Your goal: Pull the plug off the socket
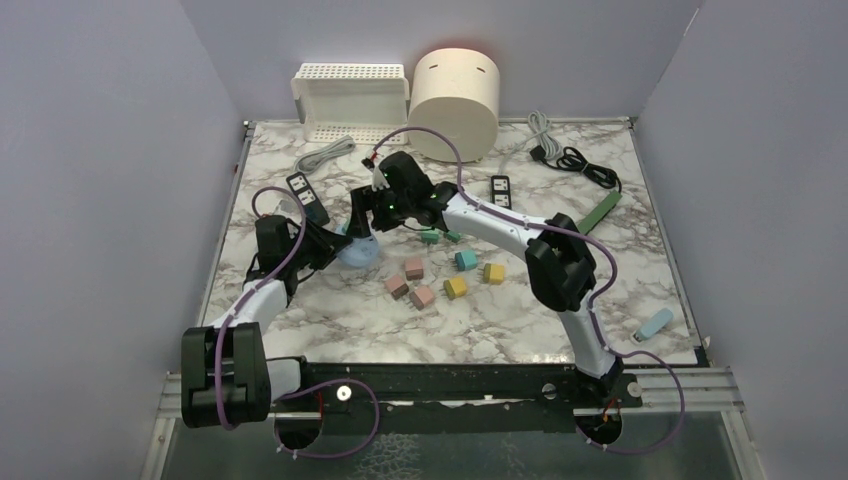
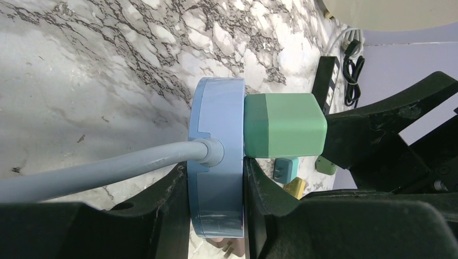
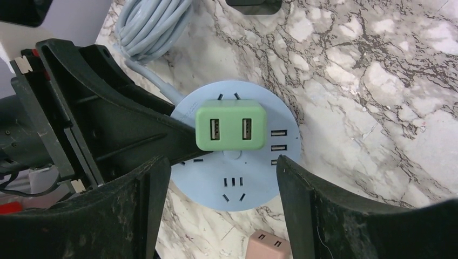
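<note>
- Nearest the arm bases, on the right of the white marble-pattern table point(image 1: 300, 320), a small pale-blue capsule-shaped object point(image 1: 652, 323) lies on its own.
- A step further in, loose cube-shaped adapters are scattered mid-table: three pink adapters point(image 1: 421, 297), two yellow adapters point(image 1: 455, 287) and a teal adapter point(image 1: 465, 259), near one another but not touching.
- Now the action: the round pale-blue plastic socket point(image 3: 254, 183) is held above the table, left of centre, its grey cable point(image 2: 102, 170) running out of the rim.
- The green boxy plastic plug point(image 3: 231, 127), two USB ports facing up, is fully seated on the socket's top face.
- The left pincer point(image 2: 216, 216) is clamped tight across the socket's thickness, one finger on each flat face, and its upper finger point(image 3: 135, 129) reaches right up to the plug's side.
- The right pincer point(image 3: 219, 172) hangs above with jaws wide apart, straddling the socket and holding nothing; its fingers point(image 3: 324, 216) are clear of the plug.
- Beyond, a black power strip point(image 1: 305, 195) and a coiled grey cord point(image 1: 325, 155) lie on the left, and a black cable bundle point(image 1: 578, 162) on the right.
- Farthest back, a white perforated plastic basket point(image 1: 350, 95) stands beside a cream cylindrical container point(image 1: 455, 100).
</note>
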